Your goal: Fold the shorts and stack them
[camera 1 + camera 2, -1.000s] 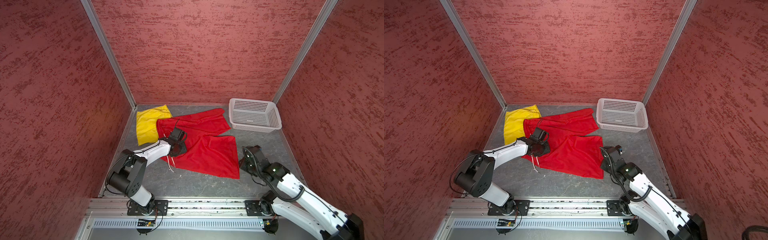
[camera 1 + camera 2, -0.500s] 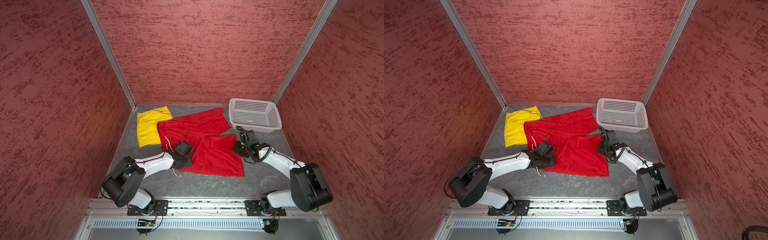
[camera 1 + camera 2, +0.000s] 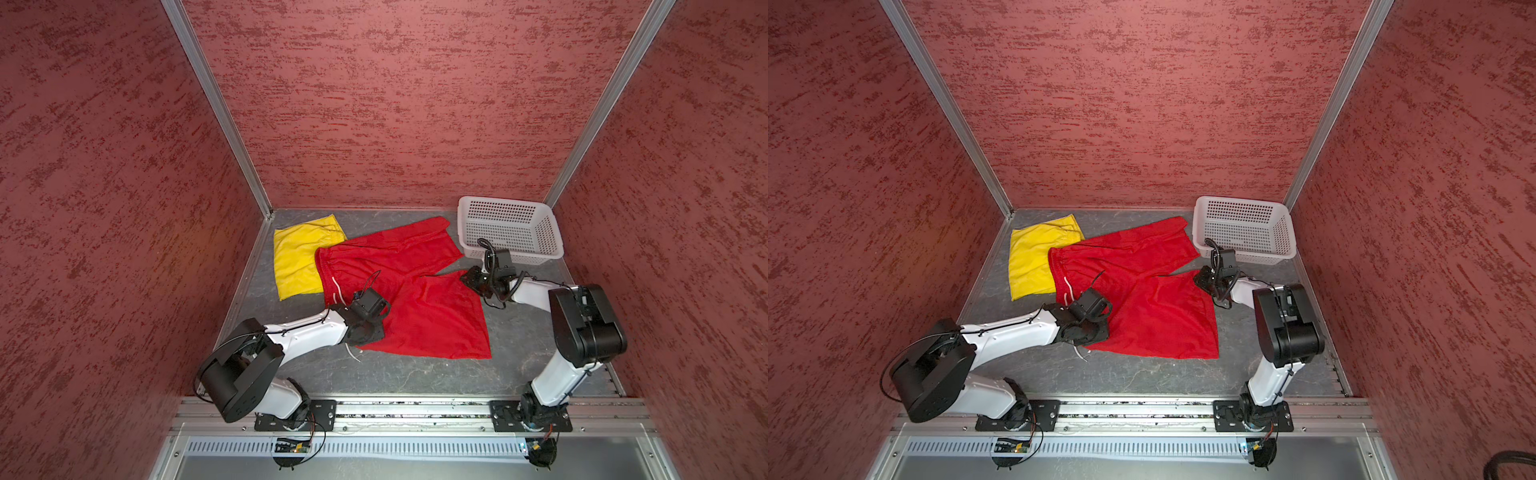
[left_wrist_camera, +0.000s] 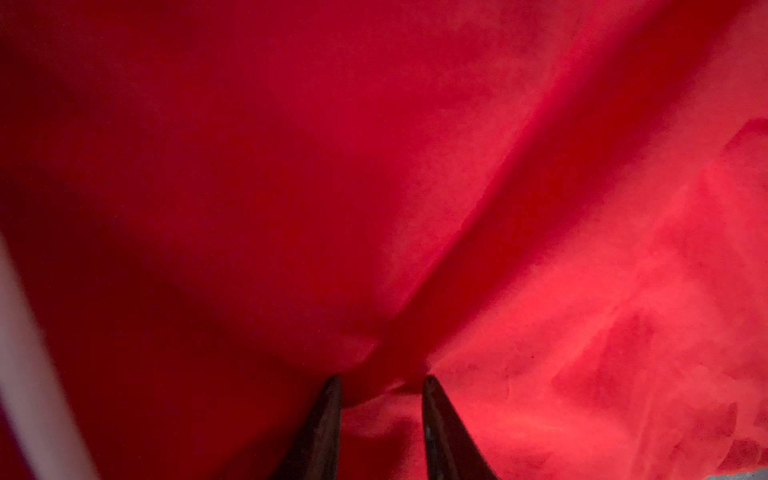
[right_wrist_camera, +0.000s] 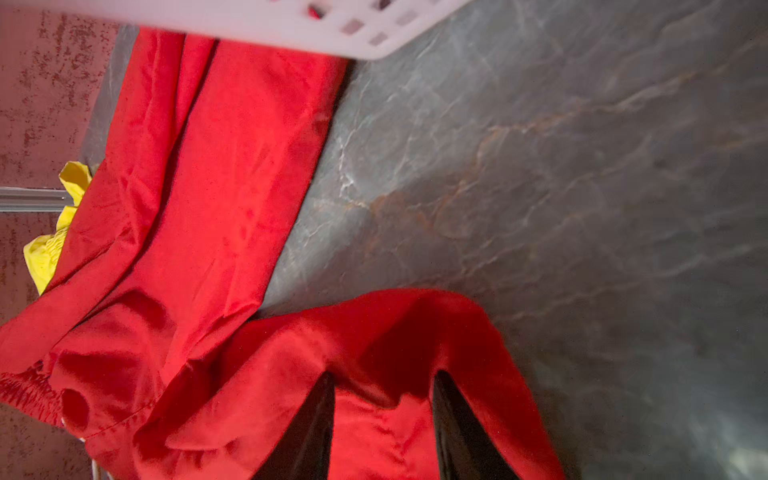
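Left hand (image 3: 374,330) and right hand (image 3: 468,279) are each at the red shorts (image 3: 415,299), jaws part open on cloth.

The red shorts lie spread across the middle of the grey, marble-veined bench (image 3: 415,374). They are a smooth, faintly glossy weave with a puckered elastic waist at the left and a pale drawstring (image 3: 336,286) trailing from it. The left hand is at the near waist corner; its wrist view shows dark tapered fingertips (image 4: 328,415) with a long crease running into them. The right hand is at the hem corner of the near leg (a broad trapezoid), the cloth humped over its fingers (image 5: 316,415). The yellow shorts (image 3: 301,257) lie as a flat, rough rectangle in the far left corner, with the red waist overlapping one edge. A white perforated plastic basket (image 3: 509,208) stands at the far right, just behind the right hand.
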Motion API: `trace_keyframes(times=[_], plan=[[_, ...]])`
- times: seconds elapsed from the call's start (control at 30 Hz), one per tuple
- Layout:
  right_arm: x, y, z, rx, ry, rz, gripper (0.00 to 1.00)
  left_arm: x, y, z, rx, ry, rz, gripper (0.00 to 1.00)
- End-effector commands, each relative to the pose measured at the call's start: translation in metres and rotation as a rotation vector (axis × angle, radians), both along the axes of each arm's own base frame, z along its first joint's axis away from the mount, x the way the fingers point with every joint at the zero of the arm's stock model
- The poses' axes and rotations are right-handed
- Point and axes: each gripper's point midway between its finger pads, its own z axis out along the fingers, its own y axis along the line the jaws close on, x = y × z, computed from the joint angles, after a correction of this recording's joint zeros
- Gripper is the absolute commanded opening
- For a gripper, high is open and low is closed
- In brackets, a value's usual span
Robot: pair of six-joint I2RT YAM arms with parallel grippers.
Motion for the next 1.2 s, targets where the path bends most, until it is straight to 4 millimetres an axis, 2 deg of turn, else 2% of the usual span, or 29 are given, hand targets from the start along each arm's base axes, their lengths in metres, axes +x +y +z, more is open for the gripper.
trace_keyframes(times=[0.0, 0.1, 0.17, 0.2, 0.3, 0.47, 0.57, 0.63, 0.73, 0.8, 0.9, 1.0, 1.1, 1.17], plan=[[0.027, 0.014, 0.015, 0.08, -0.103, 0.053, 0.41, -0.014, 0.014, -0.014, 0.079, 0.077, 0.005, 0.35], [0.031, 0.021, 0.014, 0.128, -0.106, 0.069, 0.22, -0.013, 0.012, -0.017, 0.08, 0.085, 0.004, 0.35], [0.031, 0.019, 0.014, 0.117, -0.11, 0.059, 0.04, -0.012, 0.012, -0.017, 0.081, 0.085, 0.005, 0.35], [0.031, 0.016, 0.016, 0.107, -0.113, 0.054, 0.0, -0.012, 0.012, -0.018, 0.081, 0.087, 0.007, 0.35], [0.029, 0.0, 0.019, 0.058, -0.102, 0.018, 0.0, -0.011, 0.013, -0.021, 0.081, 0.095, 0.009, 0.35], [0.028, -0.045, 0.026, -0.131, -0.069, -0.099, 0.0, -0.011, 0.016, -0.027, 0.073, 0.112, 0.017, 0.35], [0.024, -0.065, 0.026, -0.234, -0.039, -0.143, 0.0, -0.01, 0.016, -0.028, 0.066, 0.116, 0.019, 0.35], [0.024, -0.069, 0.026, -0.26, -0.036, -0.149, 0.0, -0.008, 0.015, -0.028, 0.061, 0.114, 0.017, 0.35], [0.024, -0.065, 0.022, -0.24, -0.028, -0.139, 0.2, -0.004, 0.01, -0.023, 0.038, 0.108, 0.011, 0.54], [0.022, -0.061, 0.022, -0.215, -0.024, -0.135, 0.24, 0.001, 0.004, -0.014, 0.014, 0.094, -0.004, 0.61], [0.016, -0.056, 0.033, -0.182, -0.039, -0.133, 0.27, 0.015, -0.008, 0.016, -0.036, 0.045, -0.025, 0.67], [0.007, -0.046, 0.061, -0.201, -0.08, -0.118, 0.29, 0.037, -0.011, 0.066, -0.085, -0.054, -0.031, 0.68], [0.006, -0.028, 0.102, -0.261, -0.162, -0.082, 0.31, 0.062, 0.006, 0.125, -0.109, -0.199, -0.001, 0.68], [0.012, -0.018, 0.126, -0.298, -0.202, -0.054, 0.33, 0.08, 0.029, 0.161, -0.106, -0.305, 0.041, 0.65]])
